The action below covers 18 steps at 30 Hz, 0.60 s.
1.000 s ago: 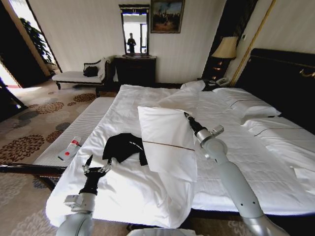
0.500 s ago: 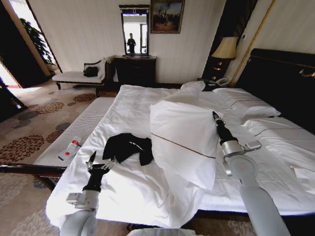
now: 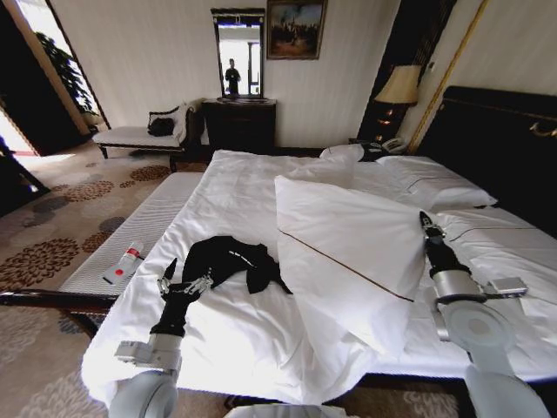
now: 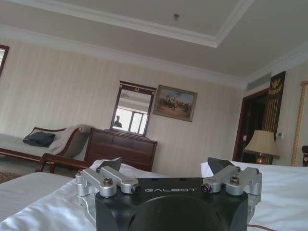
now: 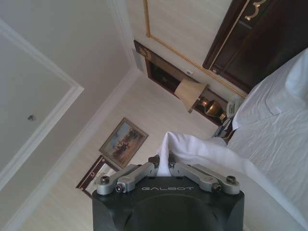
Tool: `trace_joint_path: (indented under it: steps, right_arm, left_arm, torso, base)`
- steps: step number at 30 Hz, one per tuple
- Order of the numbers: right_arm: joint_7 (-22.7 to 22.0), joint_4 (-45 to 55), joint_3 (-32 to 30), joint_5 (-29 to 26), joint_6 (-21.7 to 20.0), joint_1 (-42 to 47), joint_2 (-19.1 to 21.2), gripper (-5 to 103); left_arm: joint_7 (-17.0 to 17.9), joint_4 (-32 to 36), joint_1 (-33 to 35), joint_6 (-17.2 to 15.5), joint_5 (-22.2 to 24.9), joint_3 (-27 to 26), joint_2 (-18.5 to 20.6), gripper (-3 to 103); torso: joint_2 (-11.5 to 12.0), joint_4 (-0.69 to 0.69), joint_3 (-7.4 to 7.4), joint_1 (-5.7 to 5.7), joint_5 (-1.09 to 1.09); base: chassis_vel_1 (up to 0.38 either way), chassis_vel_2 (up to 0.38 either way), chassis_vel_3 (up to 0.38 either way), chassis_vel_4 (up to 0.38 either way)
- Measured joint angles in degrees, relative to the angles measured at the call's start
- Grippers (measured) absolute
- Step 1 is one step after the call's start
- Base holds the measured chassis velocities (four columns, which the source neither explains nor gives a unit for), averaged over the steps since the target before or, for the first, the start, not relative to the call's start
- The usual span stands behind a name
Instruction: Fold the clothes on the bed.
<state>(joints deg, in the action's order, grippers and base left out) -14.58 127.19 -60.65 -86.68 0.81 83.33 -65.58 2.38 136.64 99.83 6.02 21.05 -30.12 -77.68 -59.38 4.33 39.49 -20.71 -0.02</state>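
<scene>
Farther right now, soft white bed cover pinched in right pincer (image 5: 164, 162); left pincer (image 3: 183, 277) apart beside crumpled black T-shirt (image 3: 228, 259).

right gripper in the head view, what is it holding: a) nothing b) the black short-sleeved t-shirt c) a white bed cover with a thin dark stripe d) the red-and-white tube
c: the right gripper is pinched on the edge of the white bed cover with a thin dark stripe, lifted above the bed; white fabric sits between its fingers in the right wrist view.

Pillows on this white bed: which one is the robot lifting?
None: it is lifting the white bed cover with the thin dark stripe, raised above the bed's middle, its edge pinched in the right hand. The white pillows lie flat by the dark headboard.
</scene>
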Motion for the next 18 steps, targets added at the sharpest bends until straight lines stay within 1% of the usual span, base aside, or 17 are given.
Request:
trace_joint_path:
  steps: [2,5,6,9,14,16,18]
  right_arm:
    - [-0.6,0.6,-3.8,-0.2,0.8,2.5,-0.5,1]
    - [-1.3,1.5,-7.9,-0.2,1.7,6.4,-0.6,1]
    - [-1.3,1.5,-7.9,-0.2,1.7,6.4,-0.6,1]
    - [-2.5,2.7,-11.4,0.5,2.4,9.2,-0.8,1]
    - [-4.0,3.3,-15.1,1.2,3.6,12.7,-1.4,1]
    - [-4.5,3.3,-16.0,1.4,3.8,13.5,-1.3,1]
    - [-6.0,3.2,-18.3,1.8,4.2,14.8,-0.5,1]
  left_arm:
    - [0.0,-0.2,-0.8,0.0,0.0,1.0,0.4,100]
    - [0.0,-0.7,-1.9,-0.2,0.4,2.1,0.4,100]
    - [0.0,-0.7,-1.9,-0.2,0.4,2.1,0.4,100]
    - [0.1,-1.3,-2.9,-0.3,0.7,3.2,0.8,100]
    - [0.1,-2.1,-4.0,-0.5,1.9,3.7,2.0,100]
    - [0.1,-2.4,-4.2,-0.6,2.1,3.8,2.3,100]
    - [0.1,-2.8,-4.6,-0.6,2.3,4.2,3.0,100]
  torso:
    - [0.0,0.02,0.0,0.0,0.01]
    - [0.0,0.03,0.0,0.0,0.0]
    - [0.0,0.03,0.0,0.0,0.0]
    - [0.0,-0.01,0.0,0.0,0.0]
    - [0.0,0.02,0.0,0.0,0.0]
    - [0.0,0.02,0.0,0.0,0.0]
    - [0.0,0.0,0.0,0.0,0.0]
  base:
    - [0.0,0.0,0.0,0.0]
    - [0.0,0.0,0.0,0.0]
    - [0.0,0.0,0.0,0.0]
    - [0.0,0.0,0.0,0.0]
    - [0.0,0.0,0.0,0.0]
    - [0.0,0.0,0.0,0.0]
    - [0.0,0.0,0.0,0.0]
